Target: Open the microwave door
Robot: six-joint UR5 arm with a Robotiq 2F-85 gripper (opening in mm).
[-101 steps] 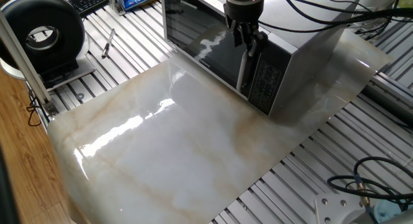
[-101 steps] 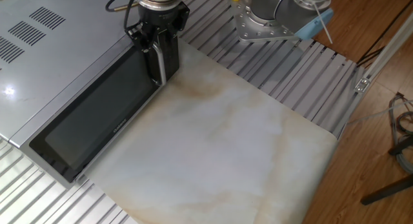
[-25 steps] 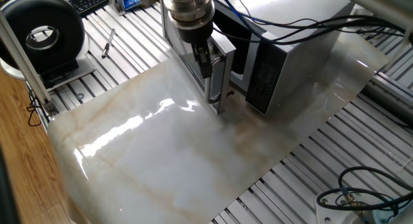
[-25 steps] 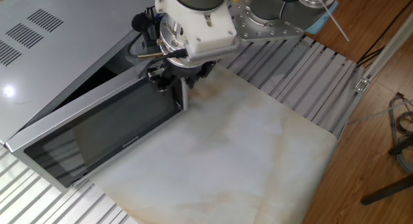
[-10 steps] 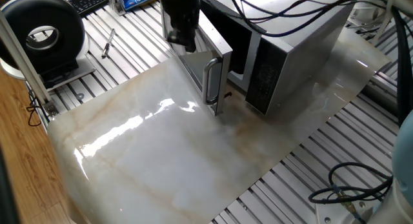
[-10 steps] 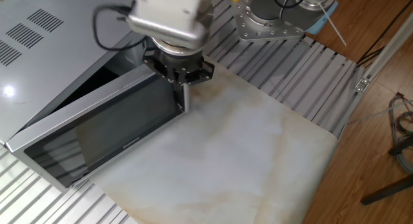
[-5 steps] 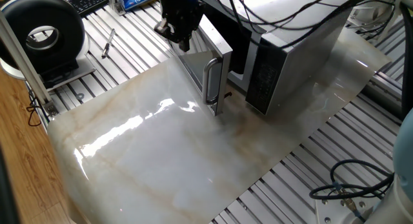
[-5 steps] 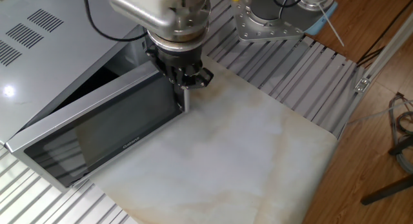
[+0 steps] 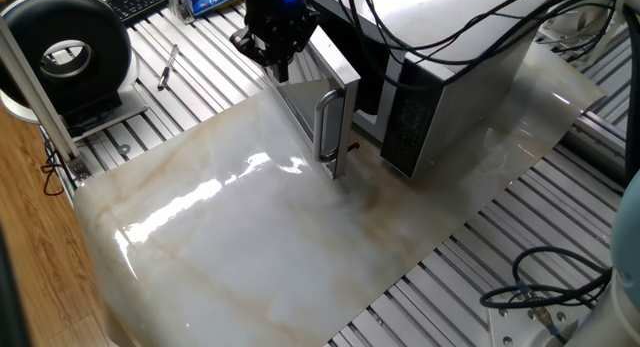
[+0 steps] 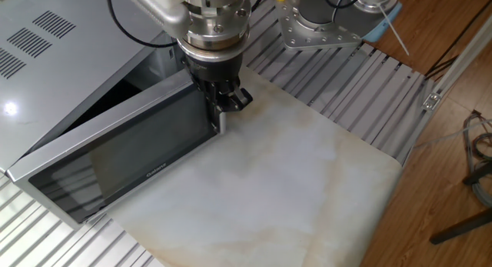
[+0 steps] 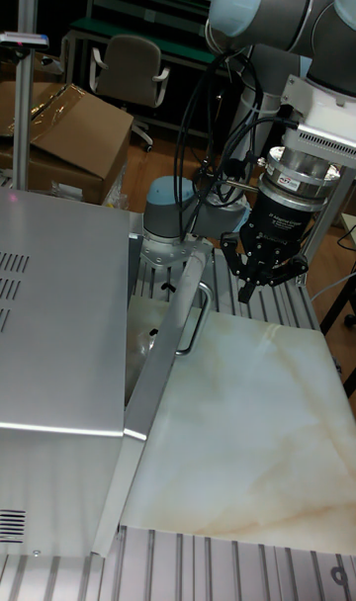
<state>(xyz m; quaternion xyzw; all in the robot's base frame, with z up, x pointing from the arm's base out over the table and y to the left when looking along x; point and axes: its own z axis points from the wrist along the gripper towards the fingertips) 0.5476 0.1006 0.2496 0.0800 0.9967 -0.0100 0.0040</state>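
The gripper [image 11: 265,283] hangs with its fingers closed and empty, just beside the top of the handle [image 9: 326,125], apparently because the pull is done. The microwave door [image 10: 115,155] stands partly swung out from the microwave [image 9: 450,67] over the marble sheet [image 9: 300,237], its cavity gap showing

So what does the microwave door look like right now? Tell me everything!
The microwave door is a big flat panel with a shiny dark glass window, a silver frame and a small white word printed low on the glass. A silver bar handle stands upright on its free edge. The door is swung partly open, leaving a dark gap at the microwave. The gripper hangs just above the handle end, apart from it.
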